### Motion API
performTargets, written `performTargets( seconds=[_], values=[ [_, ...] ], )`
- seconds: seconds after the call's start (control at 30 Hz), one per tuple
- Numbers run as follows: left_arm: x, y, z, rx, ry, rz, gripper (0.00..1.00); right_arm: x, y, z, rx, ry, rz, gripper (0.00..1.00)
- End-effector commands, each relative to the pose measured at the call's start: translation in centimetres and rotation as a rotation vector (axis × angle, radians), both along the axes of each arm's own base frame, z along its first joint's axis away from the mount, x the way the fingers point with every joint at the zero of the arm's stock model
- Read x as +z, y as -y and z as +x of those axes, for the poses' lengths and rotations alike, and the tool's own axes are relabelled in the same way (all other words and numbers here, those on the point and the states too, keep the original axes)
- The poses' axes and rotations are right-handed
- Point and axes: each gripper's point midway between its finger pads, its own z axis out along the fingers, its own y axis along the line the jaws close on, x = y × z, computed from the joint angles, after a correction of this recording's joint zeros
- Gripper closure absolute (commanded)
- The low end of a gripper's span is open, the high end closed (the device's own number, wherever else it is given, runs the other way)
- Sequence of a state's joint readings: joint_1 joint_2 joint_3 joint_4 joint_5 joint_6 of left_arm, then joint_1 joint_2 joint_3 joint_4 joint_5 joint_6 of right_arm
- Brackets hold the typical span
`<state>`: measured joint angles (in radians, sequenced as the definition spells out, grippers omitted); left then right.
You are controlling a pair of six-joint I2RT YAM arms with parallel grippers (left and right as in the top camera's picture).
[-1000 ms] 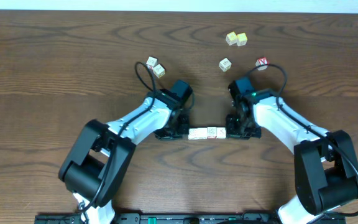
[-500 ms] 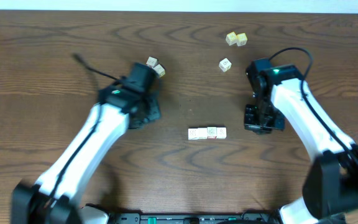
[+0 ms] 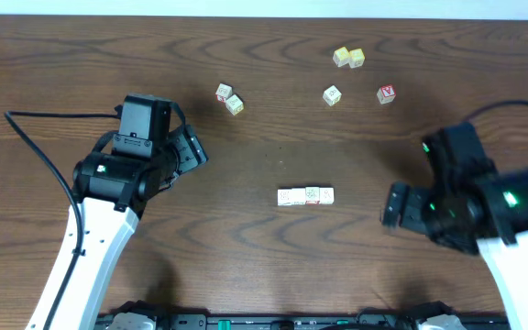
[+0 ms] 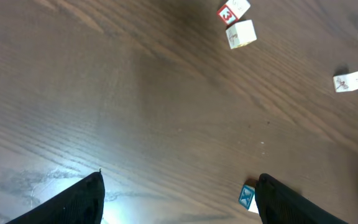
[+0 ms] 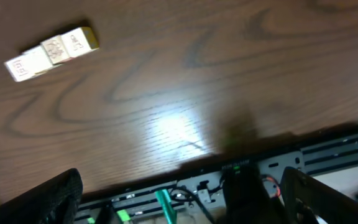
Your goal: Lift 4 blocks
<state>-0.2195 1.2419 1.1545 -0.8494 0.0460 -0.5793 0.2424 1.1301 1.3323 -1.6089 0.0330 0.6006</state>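
Observation:
The blocks [image 3: 305, 195] are small pale cubes lying end to end in a short row on the brown table, mid-table. The right wrist view shows the row [image 5: 51, 50] at its top left. In the left wrist view only the row's end face, with a blue print [image 4: 247, 196], shows beside the right finger. My left gripper [image 3: 191, 151] hangs open up and to the left of the row, with nothing between its fingers [image 4: 73, 202]. My right gripper [image 3: 394, 206] is open to the right of the row, near the table's front edge [image 5: 182, 199], and holds nothing.
Two loose cubes [image 3: 229, 98] lie at the back left of centre. A pair of yellowish cubes [image 3: 348, 57], a single pale cube [image 3: 332, 94] and a red-letter cube [image 3: 386, 93] lie at the back right. A black rail with cabling [image 5: 229, 180] runs along the front edge.
Both grippers were shut against the ends of the row. They have opened and drawn away, the left up and leftwards, the right rightwards and towards the front. The row stays on the table.

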Motion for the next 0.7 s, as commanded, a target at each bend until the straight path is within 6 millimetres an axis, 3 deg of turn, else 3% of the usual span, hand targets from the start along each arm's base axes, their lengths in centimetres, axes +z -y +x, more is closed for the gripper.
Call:
performTargets(
  seconds=[0.0,0.23,0.5,0.67],
  values=[
    [0.2,-0.2,0.2,0.007,0.004,0.008,0.22,1.5,0.1,-0.7,-0.039,0.080,0.034,0.01],
    [0.2,-0.2,0.2,0.007,0.004,0.008,0.22,2.7,0.0,-1.8,-0.033,0.156,0.076,0.01],
    [0.2,-0.2,0.2,0.007,0.004,0.008,0.21,2.7,0.0,-1.9,-0.032,0.159,0.076,0.01],
    [0.2,-0.2,0.2,0.007,0.004,0.008,0.21,2.8,1.7,-1.6,-0.024,0.183,-0.031,0.01]
  ],
)
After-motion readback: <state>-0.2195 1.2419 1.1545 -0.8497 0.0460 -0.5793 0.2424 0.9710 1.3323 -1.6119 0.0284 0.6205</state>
